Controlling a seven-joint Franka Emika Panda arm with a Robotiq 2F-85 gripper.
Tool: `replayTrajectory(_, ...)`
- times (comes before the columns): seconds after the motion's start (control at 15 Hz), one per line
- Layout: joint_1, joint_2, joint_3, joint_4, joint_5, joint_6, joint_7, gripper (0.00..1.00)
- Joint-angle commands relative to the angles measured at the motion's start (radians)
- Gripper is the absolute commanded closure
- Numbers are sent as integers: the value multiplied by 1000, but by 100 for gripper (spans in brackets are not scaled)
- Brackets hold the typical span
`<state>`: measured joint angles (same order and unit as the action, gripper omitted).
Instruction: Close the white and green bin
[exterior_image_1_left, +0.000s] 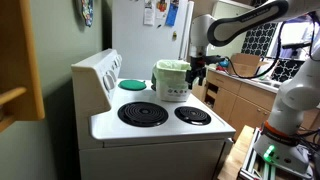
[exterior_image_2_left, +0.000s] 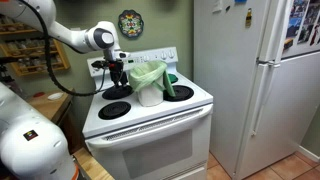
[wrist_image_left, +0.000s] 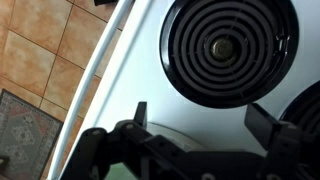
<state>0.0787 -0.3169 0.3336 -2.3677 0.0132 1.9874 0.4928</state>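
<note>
Jaws wide and empty, the black gripper (exterior_image_1_left: 197, 76) hovers beside the small white, green-lined bin (exterior_image_1_left: 173, 85); a sideways nudge could topple it.

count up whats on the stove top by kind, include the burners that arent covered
bare coil burners: 3
white and green bin: 1
flat green disc: 1
total: 5
</note>
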Motion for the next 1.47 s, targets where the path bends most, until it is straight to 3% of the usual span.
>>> replayTrajectory(0.0, 24, 3, -23, 1, -8, -2, 6, 0)
replayTrajectory(0.33, 28, -75, -63, -42, 23, -52, -24, 0)
replayTrajectory(0.67, 11, -195, -116, -70, 3, -245, -55, 0)
replayTrajectory(0.93, -42, -241, -93, -135, -266, -150, -42, 0)
replayTrajectory(1.13, -85, -226, -96, -194, -409, 57, 35, 0)
replayTrajectory(1.2, -57, -212, -103, -136, -341, -44, -13, 0)
replayTrajectory(1.4, -64, -205, -103, -142, -351, -22, -7, 0)
